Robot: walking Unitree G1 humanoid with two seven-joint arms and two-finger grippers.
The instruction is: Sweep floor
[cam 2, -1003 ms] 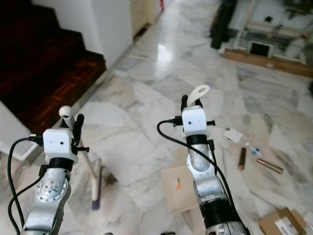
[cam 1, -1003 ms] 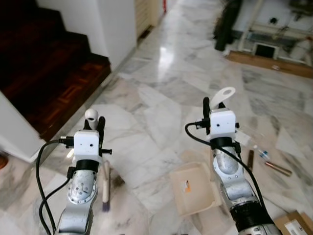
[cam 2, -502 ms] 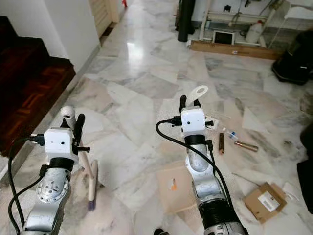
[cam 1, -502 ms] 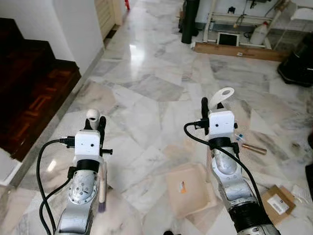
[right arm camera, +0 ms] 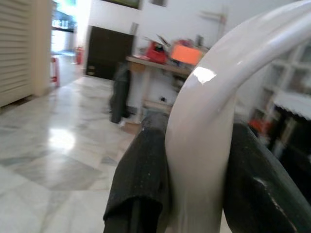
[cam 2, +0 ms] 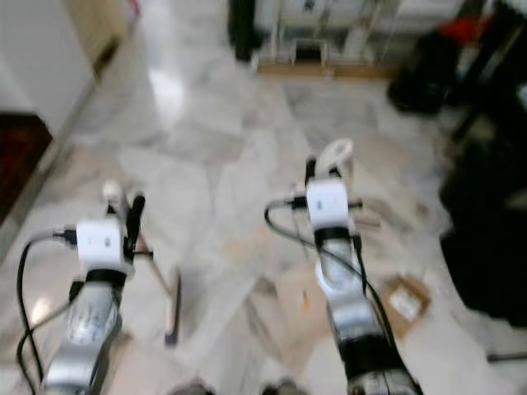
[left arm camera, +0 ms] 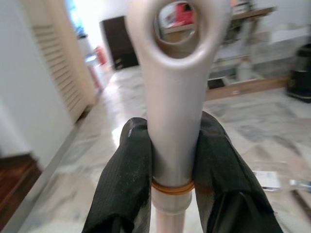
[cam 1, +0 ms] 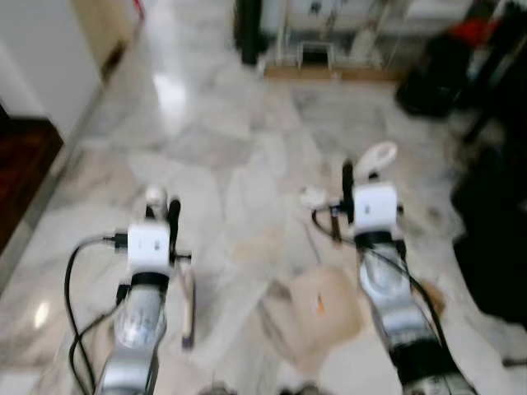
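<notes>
Head views, blurred: left gripper point(cam 1: 161, 216) clenched on the pale plastic broom handle point(cam 1: 154, 197), its brush end point(cam 2: 172, 314) down on the grey-white marble floor point(cam 1: 214, 156). Right gripper point(cam 1: 359, 177) grasps the beige plastic dustpan's looped handle point(cam 1: 375, 156), the pan point(cam 1: 321, 309) low beside the arm. Left wrist view: black fingers point(left arm camera: 127, 170) squeeze the handle below its hanging hole. Right wrist view: fingers point(right arm camera: 141, 179) clamp the curved loop point(right arm camera: 209, 111).

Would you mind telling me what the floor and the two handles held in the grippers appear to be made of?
The floor looks like polished marble: grey-veined pale slabs with a bright glare patch. The broom handle in the left gripper seems smooth cream plastic with a moulded hanging hole and an orange ring. The dustpan handle in the right gripper looks like glossy cream plastic, judging by its sharp highlight.
</notes>
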